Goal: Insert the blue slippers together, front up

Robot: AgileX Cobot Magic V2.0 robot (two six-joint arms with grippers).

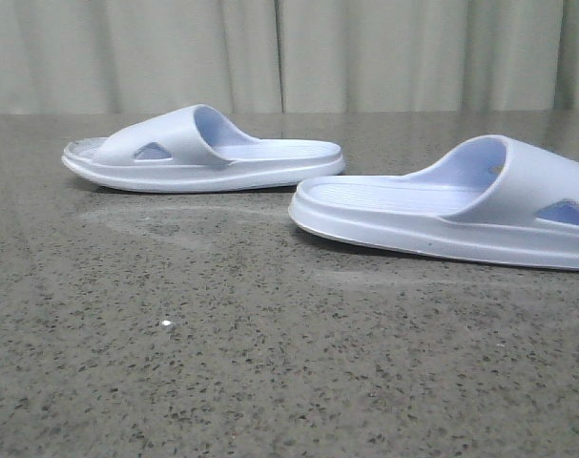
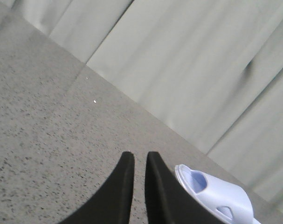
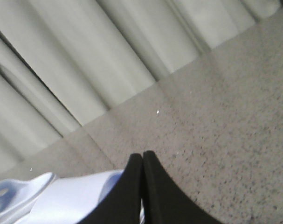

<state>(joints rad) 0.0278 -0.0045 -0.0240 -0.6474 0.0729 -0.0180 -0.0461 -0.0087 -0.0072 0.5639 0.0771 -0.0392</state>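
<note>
left slipper [image 1: 198, 151] flat on table [image 1: 222, 363], far left, apart from its mate | left gripper [image 2: 140, 159] fingers nearly together, holding nothing, slipper just beside its tips | right slipper [image 1: 461, 205] near right, sole down | right gripper [image 3: 142, 156] fingers pressed together, empty, slipper partly behind them

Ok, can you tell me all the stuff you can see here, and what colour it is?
blue slippers: two, pale lavender-blue, lying apart on the table; one further back on the left with its toe end pointing left, one nearer on the right, running off the picture's right edge.
table: one, grey speckled stone, filling the lower part of the front view.
curtain: pale grey-green, hanging behind the table.
left tool: one, black, fingers a narrow gap apart, holding nothing.
right tool: one, black, fingers pressed together, holding nothing.
</note>
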